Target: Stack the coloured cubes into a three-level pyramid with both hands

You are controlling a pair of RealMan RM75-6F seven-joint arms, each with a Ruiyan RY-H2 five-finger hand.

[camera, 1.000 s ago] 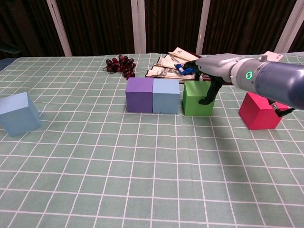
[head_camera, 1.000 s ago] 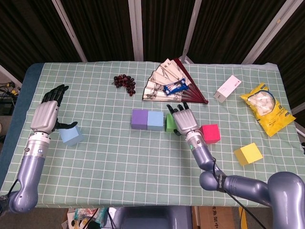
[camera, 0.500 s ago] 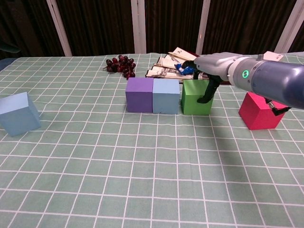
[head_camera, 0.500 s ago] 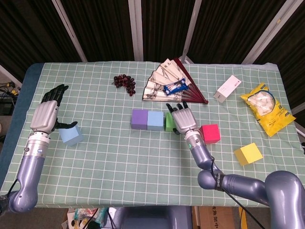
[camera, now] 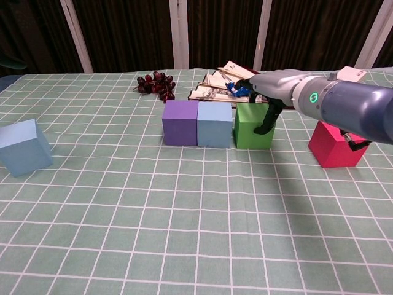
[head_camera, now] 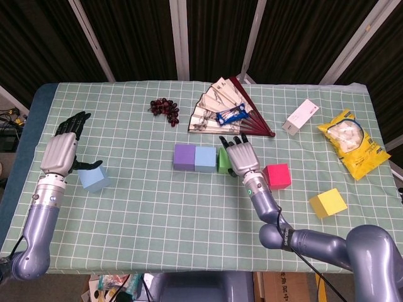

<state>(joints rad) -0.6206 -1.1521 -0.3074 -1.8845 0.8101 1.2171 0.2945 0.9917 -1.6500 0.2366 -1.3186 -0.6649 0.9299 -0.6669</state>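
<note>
Three cubes lined up as base row: purple cube (head_camera: 184,156), light blue cube (head_camera: 205,158), green cube (camera: 255,125). Right hand (head_camera: 242,157) draped over green cube top, thumb at its front, fingers reaching past its back; grasping or just pushing, cannot tell for sure, looks like contact on top and side. Green cube just beside light blue one, thin gap or touching, hard to say.

Left hand (head_camera: 62,150) spread, released, holding nothing, hovering just behind second blue cube (head_camera: 94,178), thumb near its top edge, not closed on it. Red cube (head_camera: 277,175) just right of right fingers, near wrist. Yellow cube (head_camera: 328,202) well apart, further right toward front.

Risks, judged: pushing green cube too hard left likely shoves whole row out of line; wrist swinging back could clip red cube; skewed base row means upper level sits badly later.

Room: fan (head_camera: 221,108) and blue snack packet just beyond right fingertips, little slack that way. Grapes (head_camera: 165,107) further back left. White box (head_camera: 300,116) and yellow snack bag (head_camera: 350,142) far right. Plenty of bare cloth in front of row and between left fingers and purple cube. Left hand close to table's left edge.
</note>
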